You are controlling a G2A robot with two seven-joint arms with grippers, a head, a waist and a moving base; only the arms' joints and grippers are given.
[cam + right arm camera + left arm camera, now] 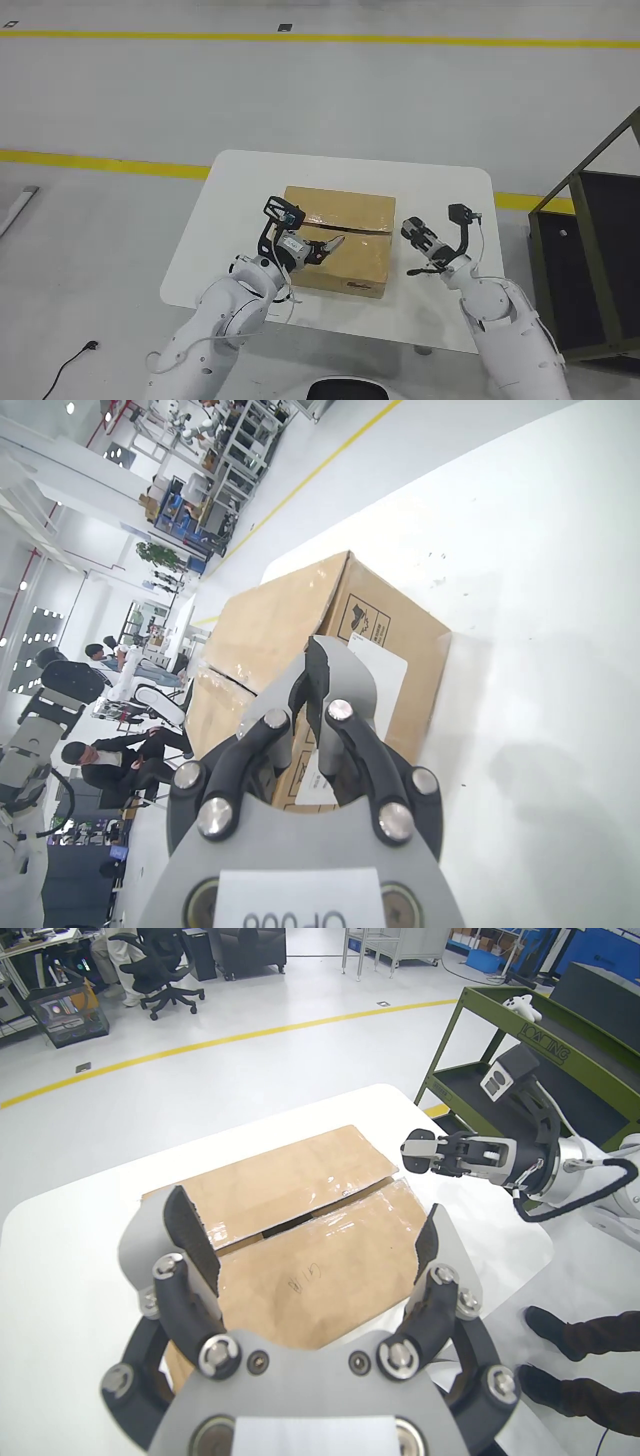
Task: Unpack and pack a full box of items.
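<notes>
White arms (pixel 225 320), black cables (pixel 570 1208) — left end effector (pixel 306 1223) grey plate, black links, silver screws (pixel 218 1356)

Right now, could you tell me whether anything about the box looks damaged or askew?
Yes. The box is not fully shut: its top flaps do not meet flush, and a dark gap shows along the seam. The clear tape beside it looks wrinkled and seems cut through. Nothing else stands out.

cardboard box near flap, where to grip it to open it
Probably the free edge of the near flap at the centre seam, where a dark gap shows. Come from above with the open left gripper, one finger into that gap.
</notes>
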